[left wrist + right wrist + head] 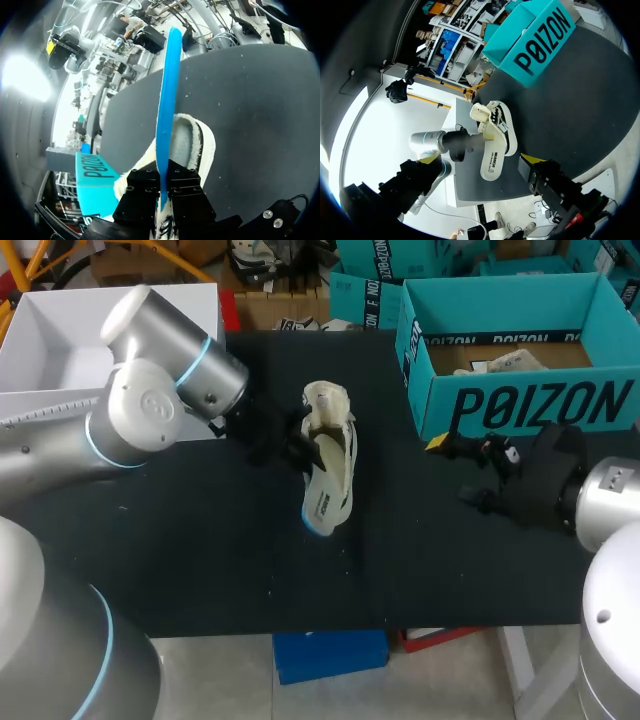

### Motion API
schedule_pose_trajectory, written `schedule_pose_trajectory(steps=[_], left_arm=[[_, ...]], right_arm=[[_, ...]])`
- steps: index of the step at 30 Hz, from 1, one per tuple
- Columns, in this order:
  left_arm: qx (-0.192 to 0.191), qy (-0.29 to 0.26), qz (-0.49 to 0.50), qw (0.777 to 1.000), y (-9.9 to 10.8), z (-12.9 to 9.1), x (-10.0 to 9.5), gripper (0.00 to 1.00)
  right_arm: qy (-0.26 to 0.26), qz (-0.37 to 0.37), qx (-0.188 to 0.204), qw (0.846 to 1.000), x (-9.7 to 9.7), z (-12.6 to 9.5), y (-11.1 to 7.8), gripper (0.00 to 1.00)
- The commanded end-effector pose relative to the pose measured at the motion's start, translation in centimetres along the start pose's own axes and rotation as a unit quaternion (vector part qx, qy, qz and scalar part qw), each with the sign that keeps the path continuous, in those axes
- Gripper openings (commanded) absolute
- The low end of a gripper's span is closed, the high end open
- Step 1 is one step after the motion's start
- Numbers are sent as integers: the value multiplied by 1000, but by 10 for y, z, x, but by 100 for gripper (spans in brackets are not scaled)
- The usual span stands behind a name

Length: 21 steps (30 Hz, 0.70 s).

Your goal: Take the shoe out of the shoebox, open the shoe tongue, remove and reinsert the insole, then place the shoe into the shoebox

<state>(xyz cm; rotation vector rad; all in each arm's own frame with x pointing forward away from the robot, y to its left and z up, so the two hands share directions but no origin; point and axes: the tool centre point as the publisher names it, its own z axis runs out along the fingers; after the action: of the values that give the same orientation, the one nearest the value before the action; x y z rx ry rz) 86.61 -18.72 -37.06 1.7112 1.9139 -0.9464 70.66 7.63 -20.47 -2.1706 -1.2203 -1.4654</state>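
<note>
A cream shoe [330, 425] lies on the black table [200, 540], also in the right wrist view as the shoe [496, 117]. Its insole [325, 502], white on top and blue underneath, sticks out over the shoe's near end. My left gripper [290, 445] is shut on the insole's edge. From the left wrist the insole [167, 100] runs edge-on away from the left gripper [162, 197], with the shoe [192, 142] lying behind it. My right gripper [455, 470] stands open and empty, just in front of the teal shoebox [520, 405]. Its two yellow fingertips show in the right wrist view.
The shoebox [535, 45] stands open at the back right with paper inside. A white open box [60, 340] sits at the back left behind my left arm. Bare table lies between the shoe and the front edge.
</note>
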Motion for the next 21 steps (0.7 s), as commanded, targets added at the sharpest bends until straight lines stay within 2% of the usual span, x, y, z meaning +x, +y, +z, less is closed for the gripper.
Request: schedule_pose_trajectory(steps=[1, 16, 21], left_arm=[[-2, 6, 1, 1000, 6, 3, -2, 0], [2, 30, 14, 999, 24, -1, -13, 0], [13, 35, 23, 999, 21, -1, -19, 0]], right_arm=[[28, 8, 107, 994, -7, 0, 0, 100], [28, 8, 107, 994, -7, 0, 0, 100], [28, 8, 107, 994, -7, 0, 0, 100]])
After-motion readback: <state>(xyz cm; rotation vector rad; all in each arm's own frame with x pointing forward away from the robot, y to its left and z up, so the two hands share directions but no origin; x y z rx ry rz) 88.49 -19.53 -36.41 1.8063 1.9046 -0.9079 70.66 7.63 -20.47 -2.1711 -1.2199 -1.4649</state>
